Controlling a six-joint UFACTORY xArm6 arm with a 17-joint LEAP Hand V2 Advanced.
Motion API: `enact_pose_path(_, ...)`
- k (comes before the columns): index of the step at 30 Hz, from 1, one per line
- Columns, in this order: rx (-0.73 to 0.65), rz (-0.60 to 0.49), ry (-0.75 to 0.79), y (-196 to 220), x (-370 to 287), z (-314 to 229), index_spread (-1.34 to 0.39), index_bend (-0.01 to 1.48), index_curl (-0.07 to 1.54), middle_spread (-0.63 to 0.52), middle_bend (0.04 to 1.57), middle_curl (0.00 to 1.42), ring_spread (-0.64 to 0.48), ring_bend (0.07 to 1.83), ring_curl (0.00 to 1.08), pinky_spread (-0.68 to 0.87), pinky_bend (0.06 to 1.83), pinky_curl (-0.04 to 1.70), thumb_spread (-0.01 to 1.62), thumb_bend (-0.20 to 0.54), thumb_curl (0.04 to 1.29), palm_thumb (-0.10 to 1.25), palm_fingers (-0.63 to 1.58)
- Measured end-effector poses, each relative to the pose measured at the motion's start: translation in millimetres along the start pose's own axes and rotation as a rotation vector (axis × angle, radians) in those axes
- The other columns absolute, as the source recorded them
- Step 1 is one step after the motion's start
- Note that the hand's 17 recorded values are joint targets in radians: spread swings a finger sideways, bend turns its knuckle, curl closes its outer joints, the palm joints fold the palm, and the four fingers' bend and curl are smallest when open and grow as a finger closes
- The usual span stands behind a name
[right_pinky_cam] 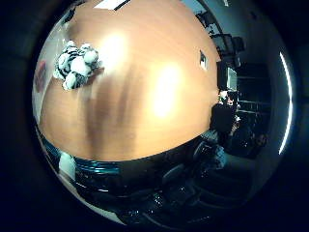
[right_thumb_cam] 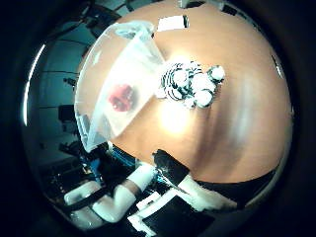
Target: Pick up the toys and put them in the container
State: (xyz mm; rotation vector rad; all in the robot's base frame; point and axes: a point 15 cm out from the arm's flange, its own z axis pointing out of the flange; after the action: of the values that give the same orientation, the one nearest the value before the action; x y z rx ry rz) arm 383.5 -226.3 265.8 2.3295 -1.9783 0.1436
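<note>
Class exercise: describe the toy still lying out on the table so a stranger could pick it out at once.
Start at the wooden table, then find the clear plastic container near its edge. Just beside the container, on the bare wood, lies the striped plush toy. It is black and white and fuzzy, unlike the red toy already inside the container.

Toy: black-and-white striped plush toy (right_thumb_cam: pixel 190 85) on my wooden table (right_thumb_cam: pixel 237 128)
Container: clear plastic container (right_thumb_cam: pixel 123 64) just beside it, red toy (right_thumb_cam: pixel 121 97) inside
</note>
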Motion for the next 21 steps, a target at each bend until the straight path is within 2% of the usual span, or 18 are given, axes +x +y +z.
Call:
enact_pose_path(12, -0.058, 0.009, -0.053, -19.4, -0.6, 64.7, -0.30, 0.17, 0.30, 0.06, 0.19, 0.32, 0.20, 0.19, 0.25, 0.42, 0.33, 0.31, 1.00, -0.026, 0.29, 0.53, 0.13)
enact_pose_path(21, -0.059, -0.003, -0.053, -41.9, -9.5, 82.3, -0.29, 0.17, 0.30, 0.06, 0.20, 0.32, 0.20, 0.20, 0.24, 0.42, 0.31, 0.31, 1.00, -0.026, 0.29, 0.53, 0.14)
